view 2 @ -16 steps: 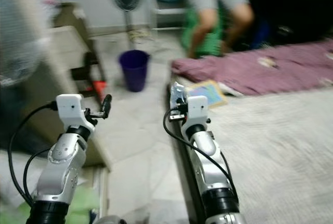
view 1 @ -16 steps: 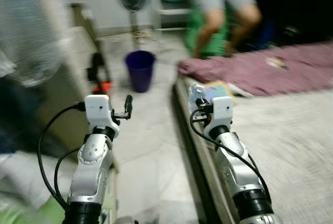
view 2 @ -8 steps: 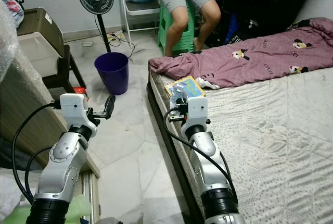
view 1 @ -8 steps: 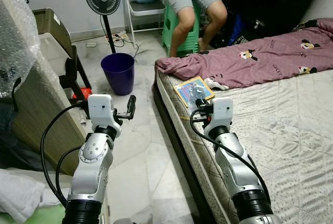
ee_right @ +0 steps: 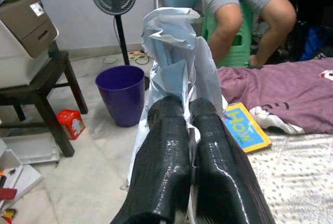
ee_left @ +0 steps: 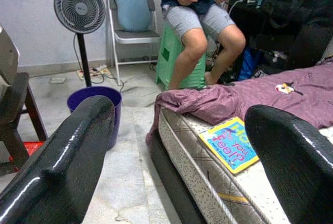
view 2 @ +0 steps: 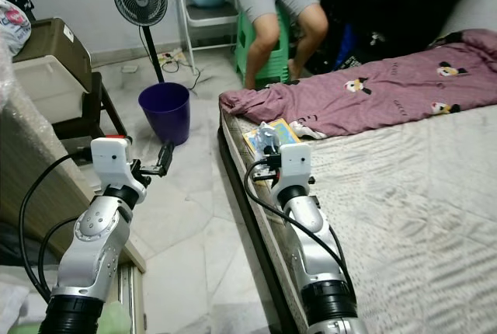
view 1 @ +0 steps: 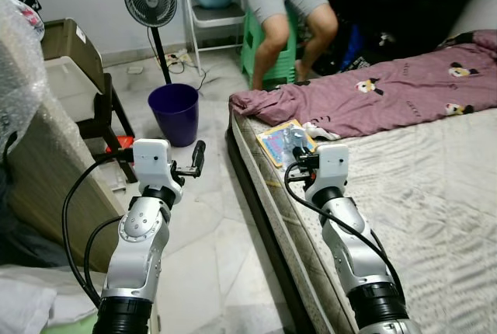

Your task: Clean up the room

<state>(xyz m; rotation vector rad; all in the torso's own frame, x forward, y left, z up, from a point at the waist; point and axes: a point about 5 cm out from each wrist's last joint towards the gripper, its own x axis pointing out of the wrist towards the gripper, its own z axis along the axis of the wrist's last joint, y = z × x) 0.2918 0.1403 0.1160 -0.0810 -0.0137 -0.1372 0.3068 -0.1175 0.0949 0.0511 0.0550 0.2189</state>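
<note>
Here, right hand (ee_right: 187,130) pinches crumpled paper (ee_right: 177,57)

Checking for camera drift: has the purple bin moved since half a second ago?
No. The purple bin still stands beside the fan's pole; only the view shifted.

bin (view 1: 174,112) left of mattress (view 1: 435,194), book (view 1: 284,141) on mattress corner

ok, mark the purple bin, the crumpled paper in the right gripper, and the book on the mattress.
purple bin (view 2: 165,110), right eye view, front wall.
crumpled paper (ee_right: 174,52), right wrist view, middle of the wad above the fingers.
book (ee_left: 229,145), left wrist view, cover centre.
</note>
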